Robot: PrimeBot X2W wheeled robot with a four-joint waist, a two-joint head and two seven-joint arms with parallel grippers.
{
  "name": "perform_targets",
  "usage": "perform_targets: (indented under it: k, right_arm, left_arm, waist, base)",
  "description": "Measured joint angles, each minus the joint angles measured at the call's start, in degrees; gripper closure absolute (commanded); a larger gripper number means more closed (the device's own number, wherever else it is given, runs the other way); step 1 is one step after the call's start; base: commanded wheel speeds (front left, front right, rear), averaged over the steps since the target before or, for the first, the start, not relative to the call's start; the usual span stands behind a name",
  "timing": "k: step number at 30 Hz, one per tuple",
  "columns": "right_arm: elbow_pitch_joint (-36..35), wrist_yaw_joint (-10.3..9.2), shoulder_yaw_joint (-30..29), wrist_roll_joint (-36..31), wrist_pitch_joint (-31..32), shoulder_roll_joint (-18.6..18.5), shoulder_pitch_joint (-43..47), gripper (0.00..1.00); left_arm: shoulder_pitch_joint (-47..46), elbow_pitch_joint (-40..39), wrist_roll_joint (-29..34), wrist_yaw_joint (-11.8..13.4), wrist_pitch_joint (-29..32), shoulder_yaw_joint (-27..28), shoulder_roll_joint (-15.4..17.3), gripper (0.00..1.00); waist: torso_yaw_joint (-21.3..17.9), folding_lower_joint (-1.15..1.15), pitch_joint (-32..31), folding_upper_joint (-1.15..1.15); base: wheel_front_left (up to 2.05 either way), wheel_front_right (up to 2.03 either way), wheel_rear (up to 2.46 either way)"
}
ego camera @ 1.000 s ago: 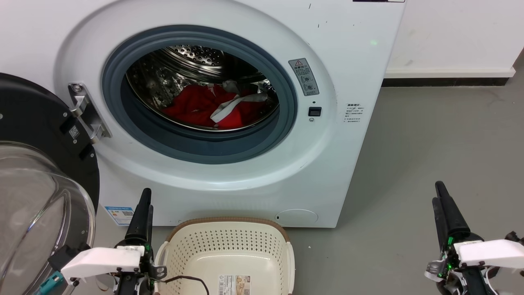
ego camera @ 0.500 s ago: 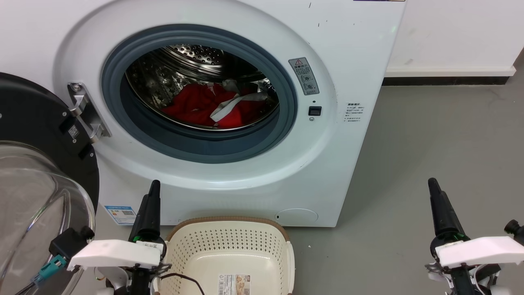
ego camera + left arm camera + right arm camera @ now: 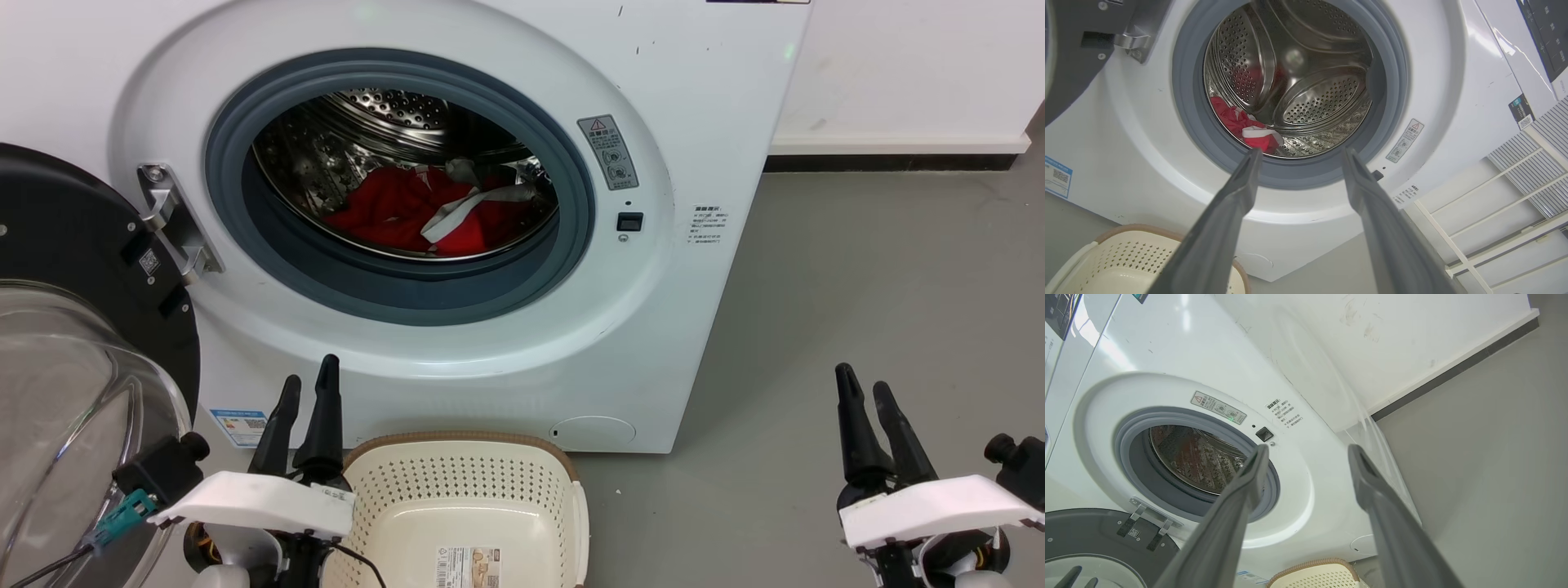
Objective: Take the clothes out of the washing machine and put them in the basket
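The white washing machine [image 3: 653, 343] stands with its porthole open. Red clothes [image 3: 384, 214] with a pale grey band lie in the bottom of the steel drum, and they also show in the left wrist view as red clothes [image 3: 1237, 121] with white trim. The cream basket [image 3: 457, 469] sits on the floor right below the porthole, with only a paper label inside. My left gripper [image 3: 309, 380] is open at the basket's left rim, aimed at the drum [image 3: 1302, 152]. My right gripper [image 3: 862, 384] hangs open over the floor to the machine's right [image 3: 1309, 448].
The black-rimmed glass door [image 3: 77, 269] swings wide open at the left, close to my left arm. Grey floor [image 3: 882, 269] stretches to the right up to a white wall with a dark skirting. A white slatted frame [image 3: 1515, 179] stands beside the machine.
Both grippers' fingers still stand apart. The left gripper has shifted right and up toward the porthole; the right one has edged left.
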Motion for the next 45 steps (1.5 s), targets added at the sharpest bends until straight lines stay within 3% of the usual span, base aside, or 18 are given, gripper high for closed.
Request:
perform_targets:
  k: [22, 45]
  right_arm:
    - [-2.2, 0.00, 1.1, -16.9, -2.0, 0.0, 1.2, 0.00]
    - [-3.2, 0.01, 0.8, -30.4, -3.2, 0.0, 1.9, 0.00]
  left_arm:
    - [0.0, -1.1, 17.8, 2.0, -3.7, -2.4, 1.2, 0.00]
    - [0.0, 1.7, 29.9, 4.7, -6.8, -3.6, 2.4, 0.00]
  waist:
    - [-0.2, 0.00, 0.1, 0.00]
    - [-0.4, 0.00, 0.1, 0.00]
  base:
    - [0.00, 0.00, 0.00]
    - [0.00, 0.00, 0.00]
